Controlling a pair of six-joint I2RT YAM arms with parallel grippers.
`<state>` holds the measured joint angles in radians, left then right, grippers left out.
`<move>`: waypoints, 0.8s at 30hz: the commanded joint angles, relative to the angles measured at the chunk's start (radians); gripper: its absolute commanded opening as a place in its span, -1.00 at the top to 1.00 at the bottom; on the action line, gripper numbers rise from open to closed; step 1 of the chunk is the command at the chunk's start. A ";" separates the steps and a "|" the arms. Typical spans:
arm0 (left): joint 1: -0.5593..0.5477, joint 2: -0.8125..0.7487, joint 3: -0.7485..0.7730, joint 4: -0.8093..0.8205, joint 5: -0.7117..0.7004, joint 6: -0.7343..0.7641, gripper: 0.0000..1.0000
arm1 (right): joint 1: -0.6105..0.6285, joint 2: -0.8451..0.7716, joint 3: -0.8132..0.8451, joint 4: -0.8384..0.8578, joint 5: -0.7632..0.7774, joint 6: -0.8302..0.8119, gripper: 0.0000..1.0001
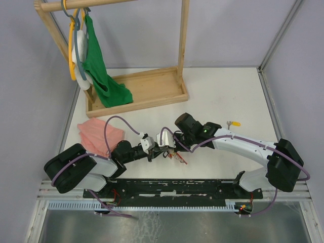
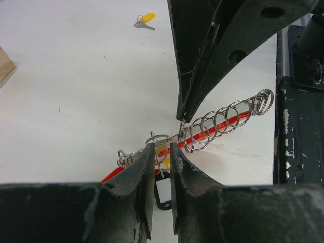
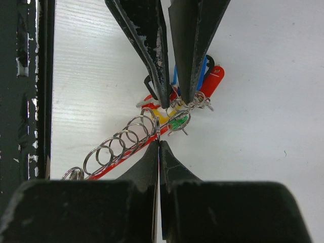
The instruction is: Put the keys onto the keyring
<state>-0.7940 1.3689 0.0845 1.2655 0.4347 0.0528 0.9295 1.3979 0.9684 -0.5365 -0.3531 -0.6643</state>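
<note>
A row of silver rings on a red strip [image 2: 223, 119] is held up over the white table, also in the right wrist view [image 3: 119, 147]. Its end joins a bunch with blue [image 3: 202, 71], red [image 3: 214, 81] and black tags. A green-tagged key [image 3: 178, 123] and a yellow tag [image 3: 162, 115] sit in that bunch. My left gripper [image 2: 162, 147] is slightly open at the bunch's small ring, a black tag [image 2: 163, 191] hanging below. My right gripper [image 3: 159, 143] is shut on one ring of the row. Both meet at the table's near middle [image 1: 169, 149]. A loose yellow-tagged key [image 1: 234, 123] lies far right, also in the left wrist view [image 2: 144, 20].
A wooden rack [image 1: 136, 93] with hangers and a green cloth [image 1: 104, 76] stands at the back left. A pink cloth [image 1: 98, 132] lies left of the arms. A black rail [image 1: 177, 186] runs along the near edge.
</note>
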 commanded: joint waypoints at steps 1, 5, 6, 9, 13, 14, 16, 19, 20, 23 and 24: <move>-0.004 -0.002 0.036 -0.038 -0.006 0.048 0.51 | 0.006 -0.028 0.021 0.052 0.003 -0.011 0.99; -0.027 0.023 0.046 -0.016 0.012 0.045 0.50 | 0.006 -0.024 0.022 0.059 0.003 -0.006 0.99; -0.037 0.032 0.051 -0.012 0.014 0.045 0.49 | 0.006 -0.022 0.022 0.061 0.002 -0.005 0.99; -0.058 0.051 0.060 0.016 0.008 0.045 0.49 | 0.006 -0.020 0.020 0.064 0.002 -0.003 0.99; -0.068 0.047 0.058 0.028 0.008 0.060 0.47 | 0.006 -0.023 0.016 0.065 0.002 -0.004 0.99; -0.069 0.041 0.058 0.022 0.004 0.065 0.47 | 0.005 -0.023 0.016 0.066 0.002 -0.004 0.99; -0.069 0.032 0.058 0.011 -0.007 0.073 0.47 | 0.005 -0.022 0.015 0.067 -0.004 -0.004 0.99; -0.070 0.018 0.057 0.006 -0.027 0.080 0.51 | 0.006 -0.020 0.013 0.069 -0.010 -0.004 0.99; -0.069 0.016 0.060 0.002 -0.038 0.082 0.52 | 0.005 -0.021 0.012 0.070 -0.014 -0.004 0.99; -0.070 0.017 0.076 -0.024 -0.056 0.088 0.56 | 0.005 -0.022 0.009 0.078 -0.031 -0.004 0.99; -0.068 0.018 0.081 -0.027 -0.058 0.087 0.57 | 0.005 -0.022 0.008 0.078 -0.033 -0.004 0.99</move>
<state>-0.8505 1.4033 0.1165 1.2266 0.4129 0.0746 0.9276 1.3972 0.9684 -0.5270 -0.3607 -0.6632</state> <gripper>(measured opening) 0.228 0.013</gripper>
